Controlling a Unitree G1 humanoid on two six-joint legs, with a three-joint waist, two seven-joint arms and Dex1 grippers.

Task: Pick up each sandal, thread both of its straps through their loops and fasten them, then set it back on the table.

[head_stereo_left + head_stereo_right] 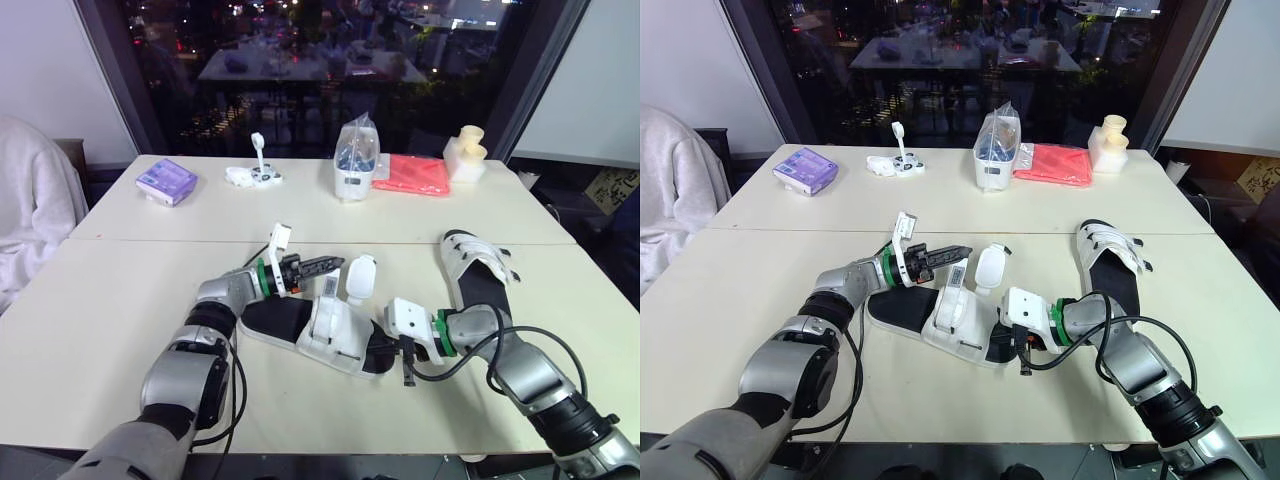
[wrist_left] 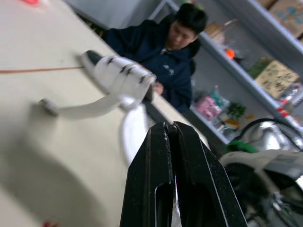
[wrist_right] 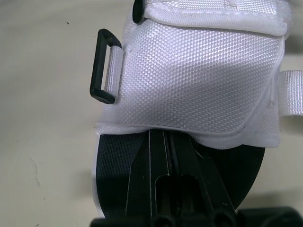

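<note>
Left pincer point(image 1: 336, 263) closed at raised strap of near sandal | right pincer point(image 3: 165, 136) closed, tips under flap point(image 3: 199, 80) of near sandal point(image 1: 300, 330) | second sandal point(image 1: 478, 272) beside

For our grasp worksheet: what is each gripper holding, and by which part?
Cannot be told. The left gripper is closed, tips at the raised strap of the near sandal; the right gripper is shut against its black sole.

L claw point(image 1: 325, 265) pinched closed, pointing right; R claw point(image 3: 165, 142) closed, tips down
</note>
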